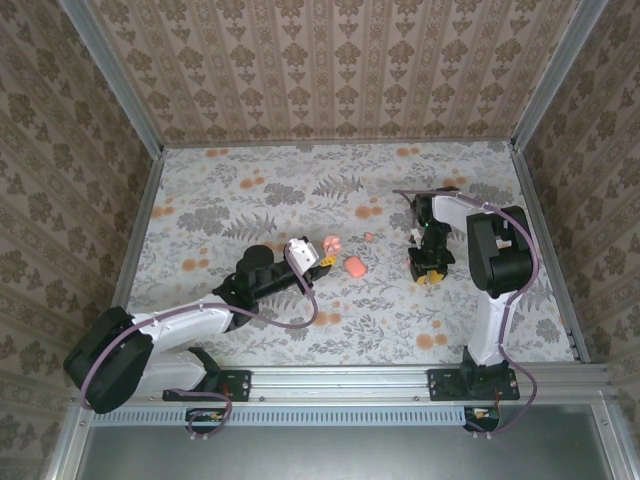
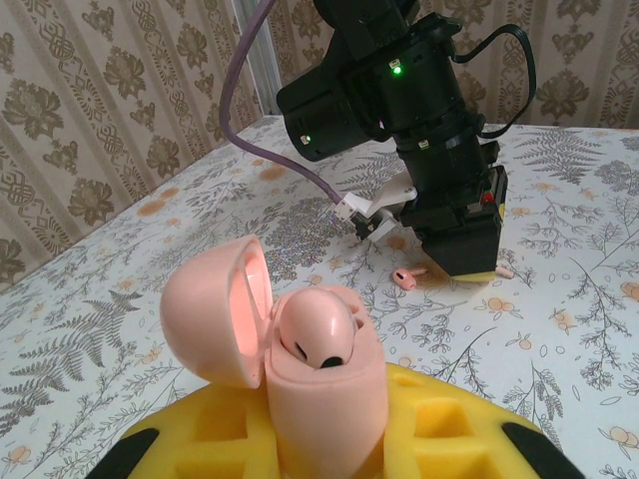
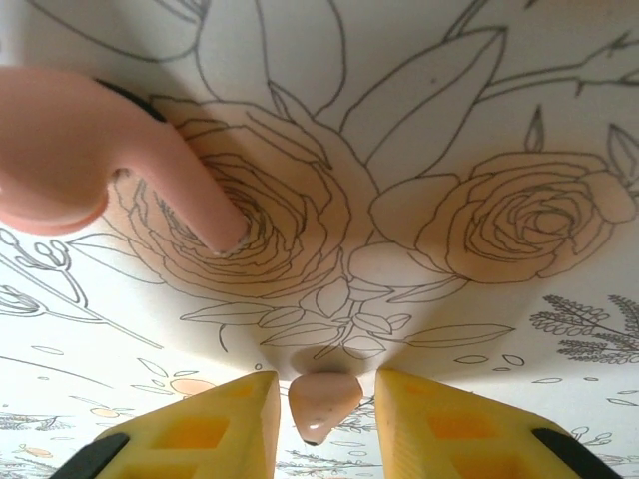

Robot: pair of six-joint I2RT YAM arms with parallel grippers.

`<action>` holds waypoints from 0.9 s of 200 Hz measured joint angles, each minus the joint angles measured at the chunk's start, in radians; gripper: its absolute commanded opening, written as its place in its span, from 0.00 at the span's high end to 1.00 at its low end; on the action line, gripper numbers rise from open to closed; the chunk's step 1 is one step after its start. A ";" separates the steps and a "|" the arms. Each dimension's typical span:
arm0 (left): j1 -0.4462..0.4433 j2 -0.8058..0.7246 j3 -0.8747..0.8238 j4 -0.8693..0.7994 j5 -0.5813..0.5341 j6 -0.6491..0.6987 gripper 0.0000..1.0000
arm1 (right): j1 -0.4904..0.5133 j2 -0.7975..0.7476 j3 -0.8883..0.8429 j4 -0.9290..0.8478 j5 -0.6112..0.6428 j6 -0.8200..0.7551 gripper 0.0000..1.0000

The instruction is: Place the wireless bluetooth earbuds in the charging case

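My left gripper is shut on the charging case, a salmon-pink pebble held upright with its lid swung open to the left. One earbud sits in the case's top. In the top view the left gripper and the case are at mid-table. My right gripper is low over the table, jaws narrowly open around a small pink earbud, with a thin gap on each side. Another earbud lies on the table ahead and to the left, also visible as a pink bud.
The right gripper points down at the right of the floral table cover. A salmon blob lies just right of the left gripper; what it is I cannot tell. Patterned walls enclose the table on three sides.
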 measured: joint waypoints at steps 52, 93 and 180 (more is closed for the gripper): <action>0.000 0.000 0.000 -0.001 0.000 0.002 0.90 | -0.003 -0.002 -0.006 0.005 0.008 0.001 0.75; 0.000 0.012 0.000 0.000 0.000 0.004 0.91 | -0.005 -0.048 -0.053 0.053 0.007 0.009 0.79; -0.009 0.156 0.000 0.080 0.000 0.003 0.91 | -0.004 -0.220 -0.229 0.215 -0.066 0.090 0.80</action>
